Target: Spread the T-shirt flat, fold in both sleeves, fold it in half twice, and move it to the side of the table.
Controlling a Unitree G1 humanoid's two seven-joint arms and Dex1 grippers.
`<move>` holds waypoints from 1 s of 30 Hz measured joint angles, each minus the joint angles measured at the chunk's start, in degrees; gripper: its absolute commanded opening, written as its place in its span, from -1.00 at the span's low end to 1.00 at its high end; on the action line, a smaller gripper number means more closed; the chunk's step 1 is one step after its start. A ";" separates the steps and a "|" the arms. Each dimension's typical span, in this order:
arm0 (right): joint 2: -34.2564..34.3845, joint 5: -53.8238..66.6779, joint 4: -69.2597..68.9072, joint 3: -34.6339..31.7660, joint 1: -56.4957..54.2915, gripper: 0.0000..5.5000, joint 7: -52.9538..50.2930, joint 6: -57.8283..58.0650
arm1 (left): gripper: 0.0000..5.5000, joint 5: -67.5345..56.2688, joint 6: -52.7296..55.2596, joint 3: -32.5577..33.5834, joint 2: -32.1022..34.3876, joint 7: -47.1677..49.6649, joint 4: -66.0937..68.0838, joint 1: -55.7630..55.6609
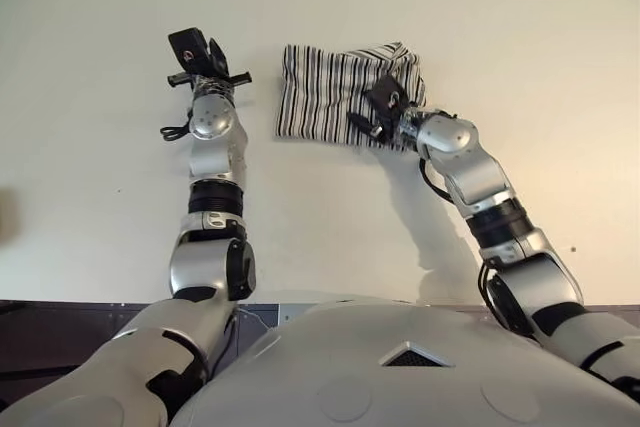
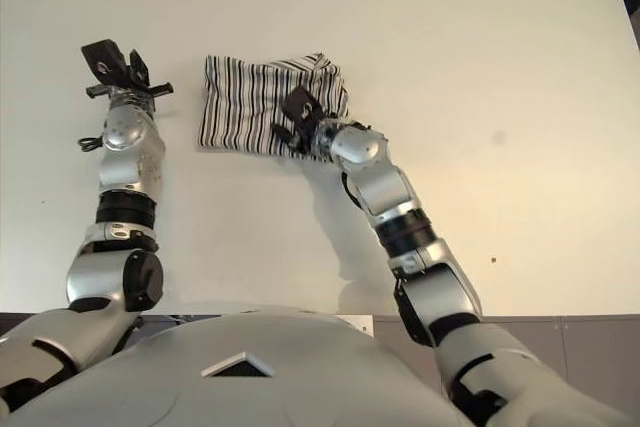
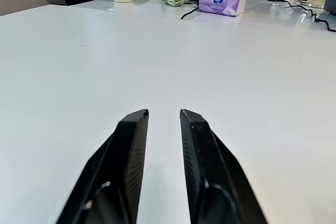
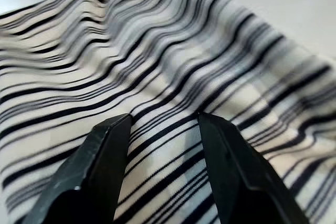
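On the white counter [image 1: 520,37], the striped T-shirt [image 1: 330,87] lies folded into a compact rectangle. The robot's right hand [image 4: 163,121] is poised over its near right corner, fingers apart and clamped on nothing. The likely trouble from here lies in the move to the side. A pinch that catches only the top layer could peel the stack open, and a one-sided drag from that corner could skew the rectangle or bunch the rippled cloth beneath the fingers. The looser, rounded far right corner of the T-shirt looks most apt to spill out. Whether the fingertips touch the fabric cannot be told. The right arm reaches forward with its elbow bent outward and its wrist turned in toward the T-shirt. The left hand [image 3: 164,114] hangs just left of the T-shirt, clear of the cloth, fingers a narrow gap apart and holding nothing, atop an arm stretched nearly straight ahead.
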 measured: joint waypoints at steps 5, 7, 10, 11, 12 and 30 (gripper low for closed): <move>0.93 6.43 10.53 -14.60 -6.94 -0.16 -7.72 4.43 | -0.60 0.05 1.22 1.28 0.27 0.29 -1.13 0.24; -0.47 8.65 17.24 -21.42 -10.36 -0.16 -15.01 1.16 | -0.60 0.07 1.23 1.47 0.28 0.29 -1.45 0.25; -7.16 14.17 28.04 -34.90 -14.08 -0.16 -28.18 -6.16 | -0.60 0.10 1.23 1.73 0.27 0.37 -2.21 0.29; -10.41 16.21 31.98 -39.39 -14.80 -0.16 -32.13 -8.69 | -0.60 0.11 1.22 1.74 0.11 0.43 -2.74 0.56; -15.09 17.55 36.03 -43.53 -14.81 -0.16 -35.32 -10.80 | -0.60 0.15 1.22 1.76 -0.14 0.53 -3.46 1.39; -21.93 15.95 35.75 -47.90 -6.25 -0.16 -39.46 -20.59 | -0.60 3.87 -6.19 -2.57 -11.80 4.50 7.40 -5.46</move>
